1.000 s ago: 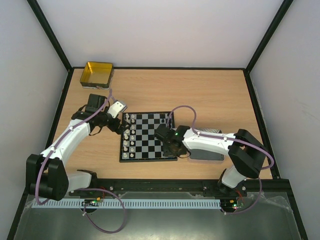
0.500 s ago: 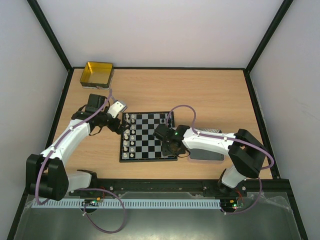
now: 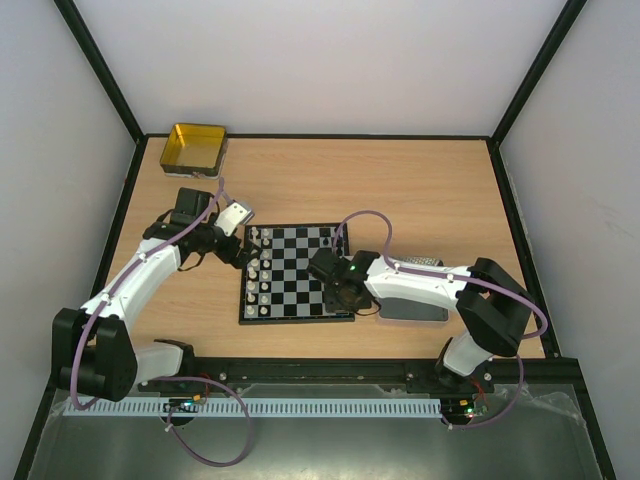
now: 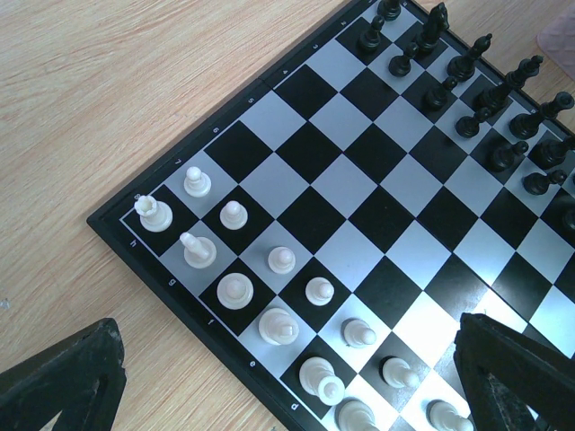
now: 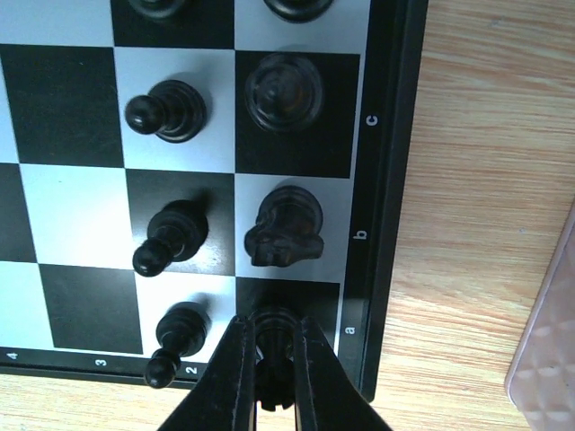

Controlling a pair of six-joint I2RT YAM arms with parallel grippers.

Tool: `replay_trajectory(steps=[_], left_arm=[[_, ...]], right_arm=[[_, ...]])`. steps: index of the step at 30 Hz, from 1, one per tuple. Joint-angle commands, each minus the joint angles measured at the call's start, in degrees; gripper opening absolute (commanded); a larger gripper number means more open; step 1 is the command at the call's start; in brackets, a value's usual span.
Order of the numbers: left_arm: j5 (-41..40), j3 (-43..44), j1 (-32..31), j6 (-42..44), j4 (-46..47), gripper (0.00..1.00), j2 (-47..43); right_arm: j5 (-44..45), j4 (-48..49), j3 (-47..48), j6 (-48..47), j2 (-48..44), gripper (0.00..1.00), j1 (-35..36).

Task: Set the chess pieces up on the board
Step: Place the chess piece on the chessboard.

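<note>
Black corner piece [image 5: 273,334]: pinched between the right fingers [image 5: 239,368], which are closed on it; it stands on the corner square lettered a of the board [image 5: 58,103].
Black knight [image 5: 283,226]: one square ahead of the right fingertips, on the square lettered b, apart from them.
Black pawns [image 5: 171,238]: a row to the left of the right fingers in the wrist view; the nearest stands just beside the held piece.
Left fingers [image 3: 240,252]: spread wide and holding nothing, above the board's left edge.
White pieces [image 4: 278,325]: two rows along the board edge, ahead of and between the left fingers, none touched by them.
Other black pieces [image 4: 467,81]: two rows on the side of the board far from the left fingers.
Board position: flat on the counter [image 3: 400,190], with one corner under the right fingers and the opposite edge under the left fingers.
Counter: light wood.
Yellow tin [image 3: 193,147]: at the far left corner of the counter, well beyond the left fingers.
Grey tray [image 3: 415,312]: just beside the board, behind the right fingers and partly under that arm.
</note>
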Motion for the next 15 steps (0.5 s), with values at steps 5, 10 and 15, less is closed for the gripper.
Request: replay_trajectory(steps=[5, 10, 15], left_arm=[[-0.09, -0.72, -0.28, 0.11, -0.07, 0.99, -1.13], [-0.1, -0.71, -0.31, 0.12, -0.07, 0.99, -1.04], [-0.05, -0.62, -0.31, 0.09, -0.08, 0.99, -0.87]], right_arm=[[0.34, 0.18, -1.94, 1.07, 0.0, 0.05, 0.47], [-0.05, 0.59, -2.01, 1.02, -0.13, 0.05, 0.44], [-0.01, 0.57, -1.65, 0.75, -0.31, 0.1, 0.41]])
